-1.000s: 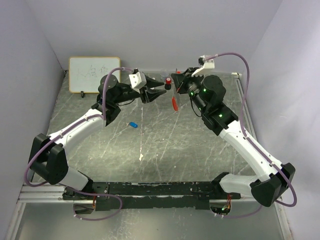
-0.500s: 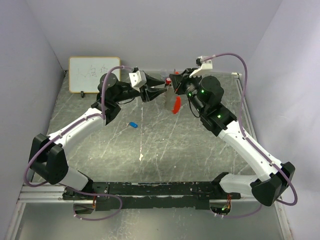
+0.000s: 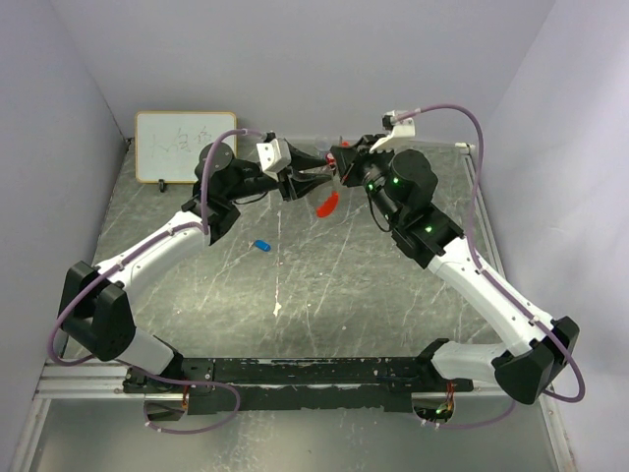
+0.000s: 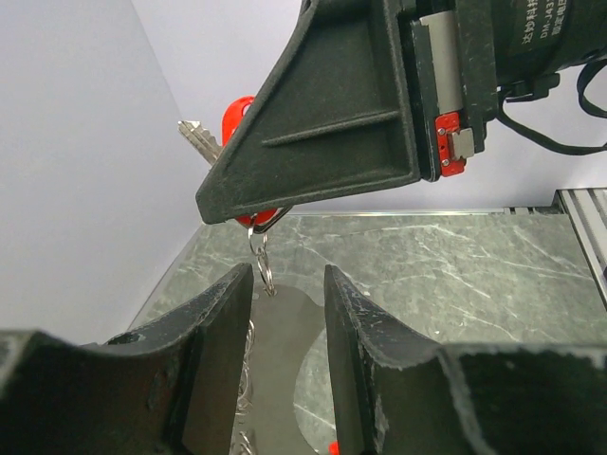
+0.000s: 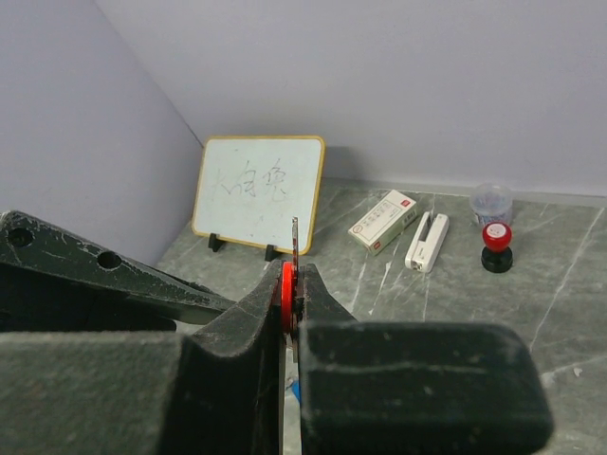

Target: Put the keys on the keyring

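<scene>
Red key [image 5: 286, 296] pinched in right hand [image 5: 290, 275], head mostly hidden | left hand [image 4: 287, 275] parted, empty | keyring [image 3: 327, 204] partly hidden

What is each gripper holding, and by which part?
Right gripper pinches the red key by its plastic head. Left gripper grips nothing; its jaws stand apart near the dangling keyring.

Item: two arms, as seen from above. On the left arm [image 3: 157, 251] and the right arm [image 3: 482, 280], white shells were fitted between black joint housings. A purple cable [image 3: 457, 106] was looped along each. Green indicator lights [image 3: 401, 181] were noted on the right arm, towards one o'clock. A black base rail [image 3: 314, 372] was bolted at six o'clock. The left gripper [image 4: 289, 280] and the right gripper [image 5: 289, 284] were given black, wedge-shaped matt fingers; a red tab [image 4: 450, 156] and white lettering were recorded on the latter's body.
</scene>
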`<action>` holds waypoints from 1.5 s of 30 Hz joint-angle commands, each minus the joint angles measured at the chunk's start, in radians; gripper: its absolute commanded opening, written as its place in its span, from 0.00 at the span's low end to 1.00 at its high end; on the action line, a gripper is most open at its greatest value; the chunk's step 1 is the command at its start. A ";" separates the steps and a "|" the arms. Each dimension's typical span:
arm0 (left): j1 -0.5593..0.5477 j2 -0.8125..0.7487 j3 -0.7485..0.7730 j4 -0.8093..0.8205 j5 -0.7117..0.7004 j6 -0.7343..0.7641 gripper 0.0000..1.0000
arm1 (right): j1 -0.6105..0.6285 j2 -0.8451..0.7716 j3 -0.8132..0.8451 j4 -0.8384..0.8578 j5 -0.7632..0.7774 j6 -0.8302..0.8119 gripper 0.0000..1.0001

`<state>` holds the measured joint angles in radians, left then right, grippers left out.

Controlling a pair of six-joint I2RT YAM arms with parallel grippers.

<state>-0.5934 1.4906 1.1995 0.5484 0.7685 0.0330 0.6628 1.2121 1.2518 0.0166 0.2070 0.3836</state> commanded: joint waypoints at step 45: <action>-0.005 -0.024 -0.035 0.089 -0.090 0.014 0.07 | 0.043 0.000 0.035 0.011 0.155 0.028 0.00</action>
<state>-0.5964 1.5063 1.1969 0.5671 0.7124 0.0452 0.7025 1.2205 1.2629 0.0170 0.2993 0.3923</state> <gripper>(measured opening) 0.075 0.027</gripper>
